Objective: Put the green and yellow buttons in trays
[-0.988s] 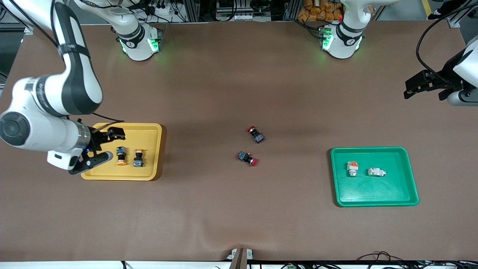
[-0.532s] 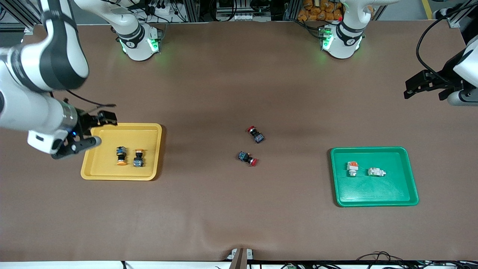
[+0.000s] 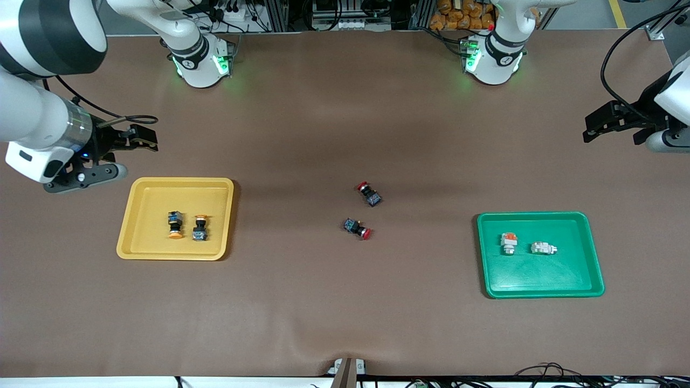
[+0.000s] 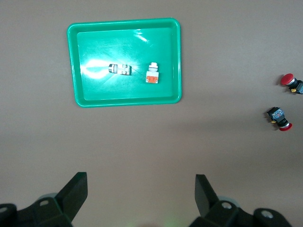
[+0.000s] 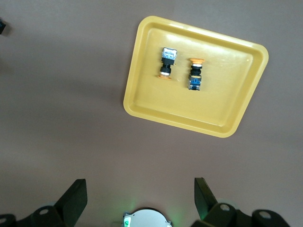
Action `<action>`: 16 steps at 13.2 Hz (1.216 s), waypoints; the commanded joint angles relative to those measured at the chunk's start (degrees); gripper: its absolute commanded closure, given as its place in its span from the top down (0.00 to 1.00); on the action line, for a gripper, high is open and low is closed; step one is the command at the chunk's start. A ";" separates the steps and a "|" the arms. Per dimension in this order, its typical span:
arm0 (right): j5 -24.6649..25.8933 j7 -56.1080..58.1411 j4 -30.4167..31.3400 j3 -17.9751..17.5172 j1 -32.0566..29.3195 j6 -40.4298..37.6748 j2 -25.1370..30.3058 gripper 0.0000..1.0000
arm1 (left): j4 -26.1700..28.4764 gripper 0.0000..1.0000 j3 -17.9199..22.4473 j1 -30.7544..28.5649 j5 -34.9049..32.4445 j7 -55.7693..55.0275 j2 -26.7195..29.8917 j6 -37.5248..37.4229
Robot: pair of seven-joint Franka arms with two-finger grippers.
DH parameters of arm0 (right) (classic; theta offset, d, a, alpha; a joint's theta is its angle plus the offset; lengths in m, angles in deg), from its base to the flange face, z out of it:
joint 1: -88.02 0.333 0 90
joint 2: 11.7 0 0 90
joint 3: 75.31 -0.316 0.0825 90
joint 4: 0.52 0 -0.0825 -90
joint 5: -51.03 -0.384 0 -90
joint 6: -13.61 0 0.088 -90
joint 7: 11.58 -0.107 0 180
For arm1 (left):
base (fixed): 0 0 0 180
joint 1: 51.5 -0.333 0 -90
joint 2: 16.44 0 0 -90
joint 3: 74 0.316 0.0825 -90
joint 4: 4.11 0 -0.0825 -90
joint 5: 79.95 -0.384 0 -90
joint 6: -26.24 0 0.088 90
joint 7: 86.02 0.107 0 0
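The yellow tray (image 3: 178,254) holds two black-blue switches with yellow-orange caps (image 3: 174,224) (image 3: 200,228). They also show in the right wrist view (image 5: 166,61) (image 5: 195,74), inside the yellow tray (image 5: 142,101). The green tray (image 3: 539,293) holds two white-grey switches (image 3: 508,243) (image 3: 543,248), which the left wrist view (image 4: 152,74) (image 4: 119,69) shows in the tray (image 4: 80,61). My right gripper (image 3: 141,158) is open and empty, up over bare table just off the yellow tray's corner. My left gripper (image 3: 613,136) waits open and empty, high over the table's left-arm end.
Two black-blue switches with red caps (image 3: 369,194) (image 3: 357,228) lie on the brown table between the trays; they also show in the left wrist view (image 4: 291,82) (image 4: 278,118). An idle arm's base (image 5: 147,217) shows between my right gripper's fingers.
My right gripper has risen and drawn back from over the yellow tray to beside its corner, staying open. The switches, the trays and the left arm have not moved.
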 commanded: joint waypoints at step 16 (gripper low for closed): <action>2.78 9.55 -0.54 -3.69 -12.10 -0.67 3.41 1.00 | -0.73 1.00 -0.11 0.11 -0.29 0.58 0.14 -0.60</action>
